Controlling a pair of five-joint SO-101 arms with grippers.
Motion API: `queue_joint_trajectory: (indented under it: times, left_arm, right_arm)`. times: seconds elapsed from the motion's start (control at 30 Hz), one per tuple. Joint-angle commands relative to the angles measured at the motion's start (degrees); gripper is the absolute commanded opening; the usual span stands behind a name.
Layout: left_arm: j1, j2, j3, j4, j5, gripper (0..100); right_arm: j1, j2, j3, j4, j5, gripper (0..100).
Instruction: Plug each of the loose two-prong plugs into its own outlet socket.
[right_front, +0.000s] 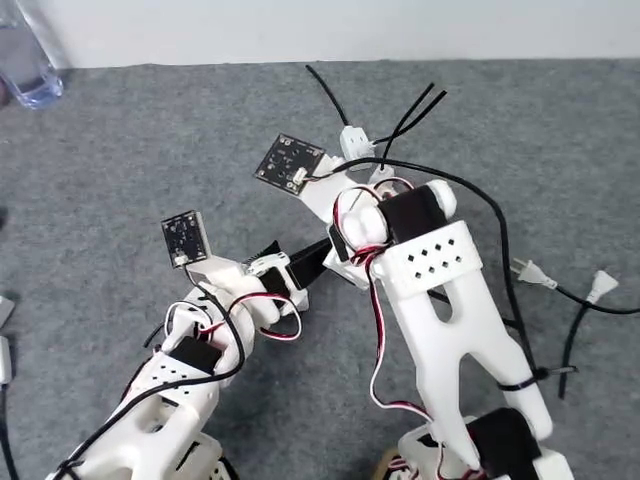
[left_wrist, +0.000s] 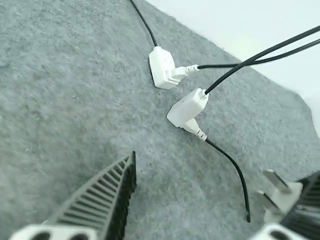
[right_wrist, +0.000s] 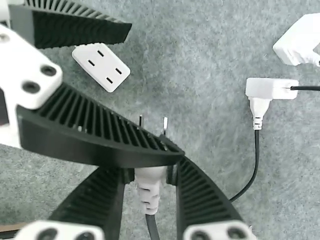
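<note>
My right gripper (right_wrist: 150, 172) is shut on a white two-prong plug (right_wrist: 150, 187), prongs pointing away from the wrist over the grey carpet. My left gripper (right_wrist: 152, 90) stands open, one black finger (right_wrist: 100, 135) crossing just in front of that plug and the other beyond a free white outlet socket (right_wrist: 100, 65). That held plug (left_wrist: 277, 192) sits beside one finger of the left gripper (left_wrist: 220, 170). Two more sockets (left_wrist: 162, 72) (left_wrist: 187, 107) lie farther off, each with a plug in it. Two loose plugs (right_front: 530, 270) (right_front: 600, 285) lie right of the arms.
Black cords (right_front: 410, 115) run across the carpet toward the back. A clear bottle (right_front: 25, 70) stands at the far left corner by the white wall. Open carpet lies to the left of the arms.
</note>
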Motion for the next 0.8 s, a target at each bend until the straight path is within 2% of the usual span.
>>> queue_joint_trajectory:
  times: [0.0,0.4,0.77]
  left_arm:
    - [-0.26,0.7,1.27,0.53,-0.26,46]
    - [-0.18,0.7,1.27,0.53,-0.26,46]
    - [-0.09,0.7,1.27,0.53,-0.26,46]
  right_arm:
    - [1.01,-6.11,-6.24,0.22,-0.7,0.7]
    - [1.1,-6.64,-8.0,0.22,-3.69,0.7]
    - [1.1,-10.68,-7.12,0.75,-3.43,0.7]
